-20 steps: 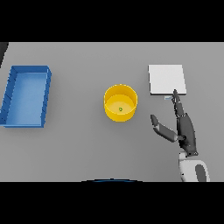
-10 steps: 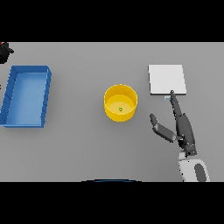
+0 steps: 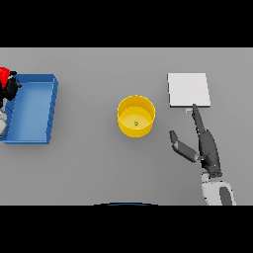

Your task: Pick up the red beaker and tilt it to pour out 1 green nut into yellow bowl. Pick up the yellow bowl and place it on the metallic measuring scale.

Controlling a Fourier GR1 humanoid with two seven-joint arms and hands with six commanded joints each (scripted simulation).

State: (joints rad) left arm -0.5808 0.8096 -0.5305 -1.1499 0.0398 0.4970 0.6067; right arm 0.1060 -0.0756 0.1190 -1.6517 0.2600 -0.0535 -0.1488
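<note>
Right hand (image 3: pixel 207 148) spread flat — bowl (image 3: pixel 136 116) to its left, nut (image 3: pixel 136 123) inside, scale (image 3: pixel 189 89) at its fingertips; left hand (image 3: pixel 9 89) grips beaker (image 3: pixel 4 74).

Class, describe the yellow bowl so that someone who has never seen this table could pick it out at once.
On the grey table, look near the middle, between the blue tray on the left and the flat pale scale on the right. There stands the yellow bowl. It is the only round, yellow thing, and a tiny green nut lies inside it.
</note>
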